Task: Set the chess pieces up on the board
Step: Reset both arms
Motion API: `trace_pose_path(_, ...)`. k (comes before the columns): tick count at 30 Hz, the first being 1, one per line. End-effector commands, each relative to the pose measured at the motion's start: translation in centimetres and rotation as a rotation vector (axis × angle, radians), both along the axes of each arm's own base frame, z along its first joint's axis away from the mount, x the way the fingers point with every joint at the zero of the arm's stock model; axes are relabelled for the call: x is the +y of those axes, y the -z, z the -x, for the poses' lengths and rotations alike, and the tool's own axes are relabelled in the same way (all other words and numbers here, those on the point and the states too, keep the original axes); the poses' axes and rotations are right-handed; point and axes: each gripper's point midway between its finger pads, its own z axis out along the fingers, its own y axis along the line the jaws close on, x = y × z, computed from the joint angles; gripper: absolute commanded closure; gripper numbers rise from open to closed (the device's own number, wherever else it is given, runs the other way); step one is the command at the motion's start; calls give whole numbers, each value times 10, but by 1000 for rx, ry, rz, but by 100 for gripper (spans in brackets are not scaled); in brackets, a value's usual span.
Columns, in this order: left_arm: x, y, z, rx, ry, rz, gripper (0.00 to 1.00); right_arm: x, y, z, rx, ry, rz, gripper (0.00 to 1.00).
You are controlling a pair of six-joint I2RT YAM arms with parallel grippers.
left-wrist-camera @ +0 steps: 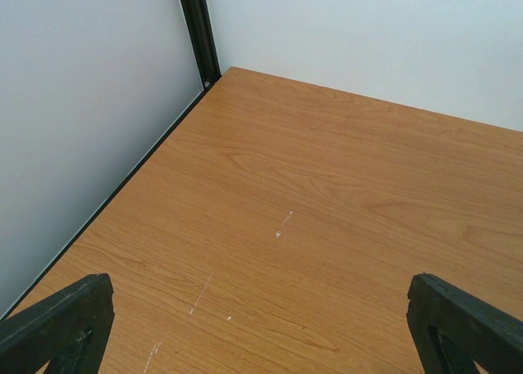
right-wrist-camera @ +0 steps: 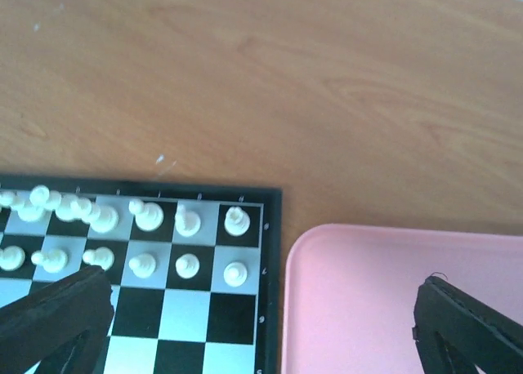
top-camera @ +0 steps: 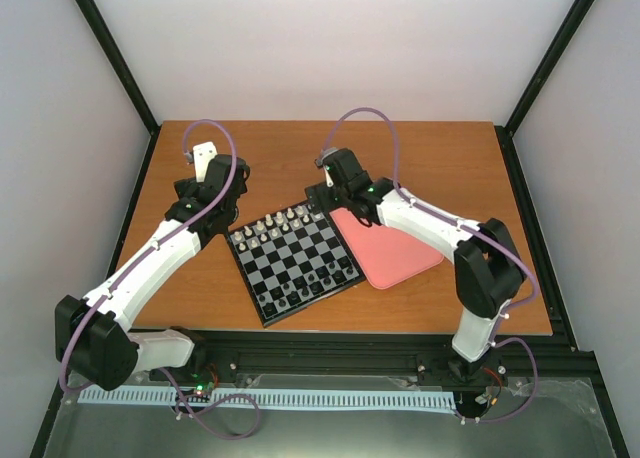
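Starting at the near edge of the board (top-camera: 290, 263): dark pieces (top-camera: 312, 283) ranked there, part of the task. Lying skewed at mid-table, one corner toward the bases, with the tray (top-camera: 400, 258) just beside its right edge, probably as the supply spot; no pieces visible on it. Farther on, white pieces (top-camera: 283, 221) upright in two rows along the far edge, seemingly one per square, though crowded and hard to separate toward the left in the right wrist view. Hovering above that far right corner, right gripper (right-wrist-camera: 260, 309) spread, holding nothing, placed to reach either board or tray. Off beyond the board's left side, left gripper (left-wrist-camera: 260, 309) splayed wide over bare table (left-wrist-camera: 327, 186), well out of the way. Judging by this, nearly or fully done.
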Motion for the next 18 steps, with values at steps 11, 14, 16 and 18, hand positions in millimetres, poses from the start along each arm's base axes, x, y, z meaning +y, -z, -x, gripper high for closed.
trace_pose_path(11, 3, -26, -1, -68, -22, 37, 0, -105, -24, -52, -86, 368, 11, 0)
trace_pose_path(14, 3, -26, -1, -68, -24, 38, 0, -106, -12, -53, -61, 370, 43, 0)
trace_pose_path(16, 4, -26, 0, -70, -26, 37, 0, -106, -6, -53, -51, 373, 49, 0)
trace_pose_path(18, 6, -22, 3, -44, -28, 22, 0, -106, -3, -53, -49, 370, 52, 0)
